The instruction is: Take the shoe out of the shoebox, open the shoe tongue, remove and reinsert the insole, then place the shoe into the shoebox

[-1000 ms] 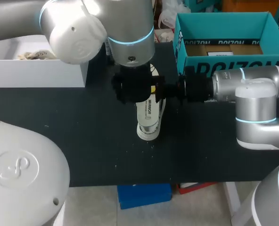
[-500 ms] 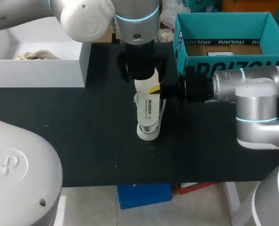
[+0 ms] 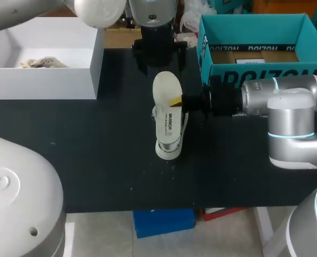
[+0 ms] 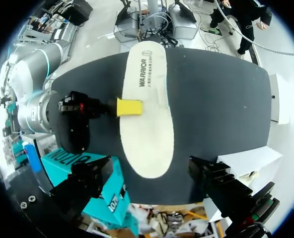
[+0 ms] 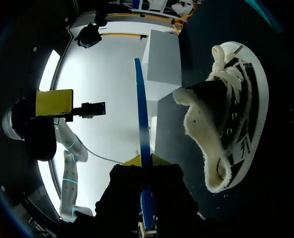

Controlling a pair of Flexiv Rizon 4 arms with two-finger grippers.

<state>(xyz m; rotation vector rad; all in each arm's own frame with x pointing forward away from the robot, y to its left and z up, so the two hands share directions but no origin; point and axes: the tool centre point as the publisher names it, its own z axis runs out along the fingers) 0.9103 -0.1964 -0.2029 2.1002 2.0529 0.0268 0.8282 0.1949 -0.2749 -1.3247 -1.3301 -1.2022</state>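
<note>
- Right gripper (image 3: 180,101) pinches the insole (image 3: 165,107) by one edge only, so it could pivot or slip free
- Left gripper (image 3: 159,59) gapes wide and empty; the unheld shoe (image 3: 169,147) may skid during reinsertion

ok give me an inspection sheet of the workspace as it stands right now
surface: black table, a few pale specks near the shoe
job's things: shoe lying mid-table; insole out of it, held above it; teal shoebox open, back right
clutter: white box back left, crumpled paper inside
grippers: right gripper shut on the insole's side edge; left gripper open, holding nothing, over the table
cables: some on the floor beyond the table
surroundings: blue box and a red item on the floor in front of the table
</note>
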